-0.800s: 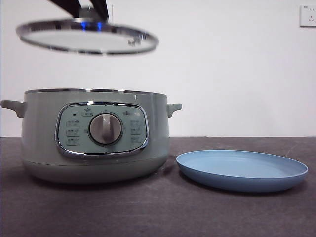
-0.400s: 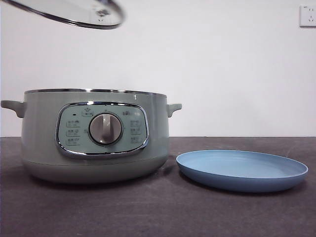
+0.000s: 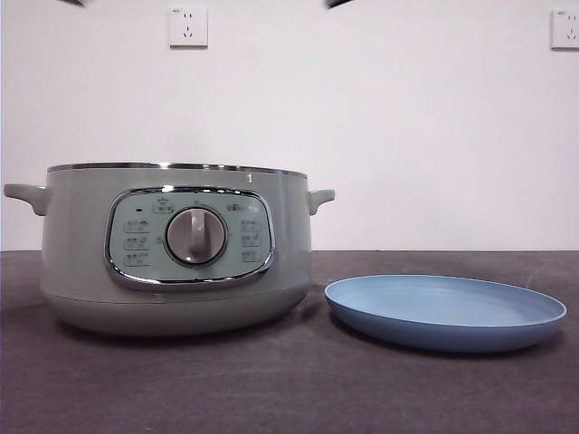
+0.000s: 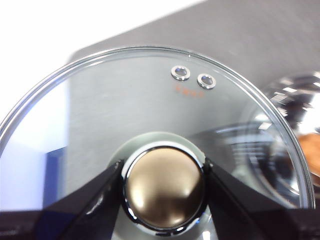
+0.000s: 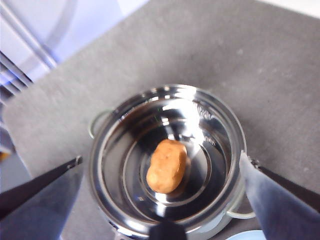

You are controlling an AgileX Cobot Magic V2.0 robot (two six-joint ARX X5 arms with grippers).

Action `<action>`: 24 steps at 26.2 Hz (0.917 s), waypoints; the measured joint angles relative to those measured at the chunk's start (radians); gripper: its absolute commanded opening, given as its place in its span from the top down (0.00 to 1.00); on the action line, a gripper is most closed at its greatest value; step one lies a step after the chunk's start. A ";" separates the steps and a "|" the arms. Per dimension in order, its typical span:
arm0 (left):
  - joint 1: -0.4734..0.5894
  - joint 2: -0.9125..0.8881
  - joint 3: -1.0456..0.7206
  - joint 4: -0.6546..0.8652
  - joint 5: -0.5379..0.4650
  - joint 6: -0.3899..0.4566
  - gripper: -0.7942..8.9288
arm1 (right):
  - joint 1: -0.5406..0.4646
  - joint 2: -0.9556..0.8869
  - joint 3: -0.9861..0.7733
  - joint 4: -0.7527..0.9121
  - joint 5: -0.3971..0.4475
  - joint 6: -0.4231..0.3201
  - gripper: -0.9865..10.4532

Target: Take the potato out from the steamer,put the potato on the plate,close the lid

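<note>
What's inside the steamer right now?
One potato lies on the shiny bottom of the steamer, seen from the right wrist view. The front view shows only its outer wall; anything under the potato is hidden.

The steamer (image 3: 172, 249) stands on the counter (image 3: 289, 380) toward the left, its dial side facing the front camera. The plate (image 3: 445, 312) lies on the counter just to its right, near it but apart. Inside the uncovered steamer the potato (image 5: 167, 165) lies on the middle of the bowl's floor. The lid (image 4: 150, 135) is off the steamer and up above the counter, its knob between the jaws of the left end effector (image 4: 164, 192). The right end effector (image 5: 160, 200) hangs above the steamer, jaws spread to either side. Two wall sockets (image 3: 188, 26) sit on the wall behind
</note>
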 measured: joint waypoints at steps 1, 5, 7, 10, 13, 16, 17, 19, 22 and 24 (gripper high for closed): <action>0.024 -0.015 0.000 0.000 0.000 -0.001 0.93 | 0.021 0.029 0.024 -0.011 0.030 -0.004 0.37; 0.097 -0.064 0.000 0.000 -0.004 -0.012 0.93 | 0.093 0.151 0.121 -0.066 0.147 -0.020 0.37; 0.106 -0.091 0.000 0.000 -0.008 -0.016 0.93 | 0.129 0.229 0.184 -0.116 0.188 -0.031 0.37; 0.105 -0.126 0.000 -0.001 0.005 -0.017 0.93 | 0.172 0.375 0.316 -0.184 0.212 -0.038 0.37; 0.105 -0.129 0.000 -0.001 0.002 -0.017 0.93 | 0.188 0.492 0.429 -0.236 0.238 -0.038 0.37; 0.105 -0.129 0.000 -0.001 0.043 -0.018 0.93 | 0.195 0.574 0.464 -0.261 0.243 -0.038 0.37; 0.105 -0.129 0.000 -0.001 0.057 -0.021 0.93 | 0.200 0.592 0.465 -0.269 0.247 -0.038 0.37; 0.105 -0.129 0.000 -0.001 0.061 -0.028 0.93 | 0.207 0.624 0.465 -0.271 0.264 -0.038 0.37; 0.105 -0.129 0.000 -0.001 0.060 -0.035 0.93 | 0.211 0.647 0.465 -0.270 0.264 -0.038 0.37; 0.105 -0.129 0.000 -0.001 0.081 -0.036 0.93 | 0.211 0.676 0.467 -0.269 0.264 -0.038 0.37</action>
